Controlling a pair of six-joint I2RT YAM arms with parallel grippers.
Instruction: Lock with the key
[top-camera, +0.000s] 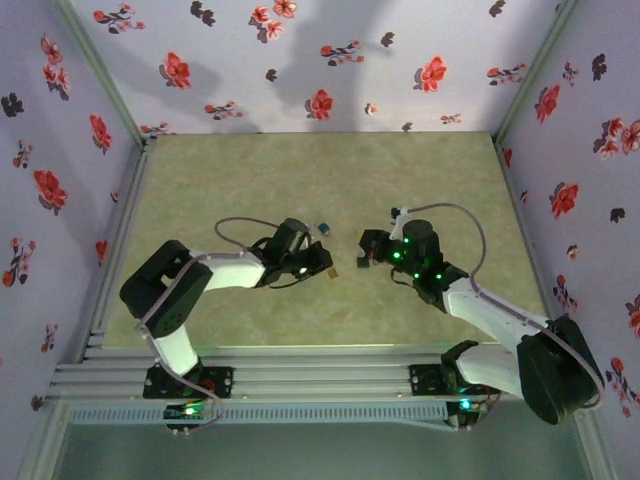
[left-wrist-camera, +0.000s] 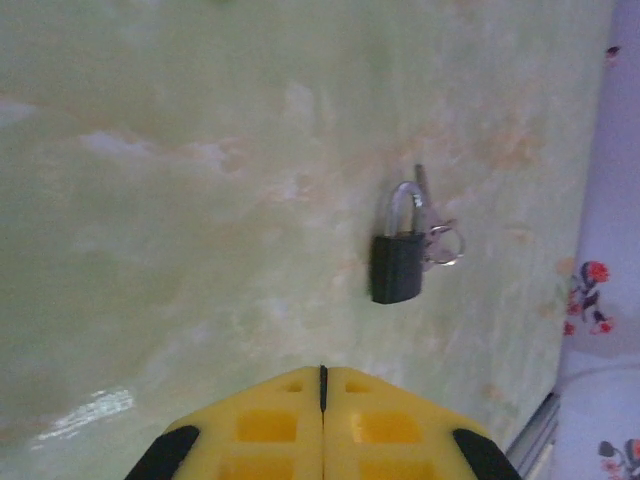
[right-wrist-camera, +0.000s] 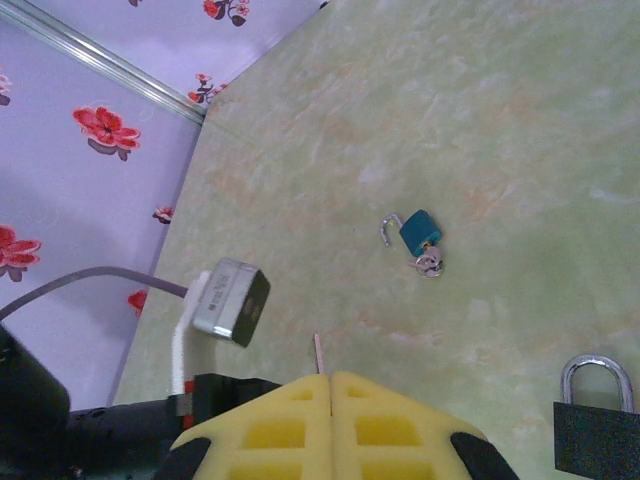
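Note:
A black padlock (left-wrist-camera: 397, 266) lies flat on the green table, its silver shackle pointing away and a ring of keys (left-wrist-camera: 444, 244) beside it. My left gripper (left-wrist-camera: 322, 385) hovers short of it, its yellow fingers almost shut, most likely with something thin between them. The right wrist view has a blue padlock (right-wrist-camera: 420, 232) with its shackle swung open and keys (right-wrist-camera: 430, 264) in its base, and the black padlock (right-wrist-camera: 598, 425) at the lower right. My right gripper (right-wrist-camera: 330, 385) is shut; a thin pale sliver (right-wrist-camera: 318, 354) pokes out at its tips. From above, the two grippers (top-camera: 330, 266) (top-camera: 361, 262) face each other, the blue padlock (top-camera: 322, 229) just behind.
Flowered walls close in the table on three sides, with metal rails (top-camera: 300, 365) along the near edge. The left arm's silver wrist camera (right-wrist-camera: 232, 300) and its cable sit close to my right gripper's left side. Open green table (top-camera: 320, 170) stretches toward the back wall.

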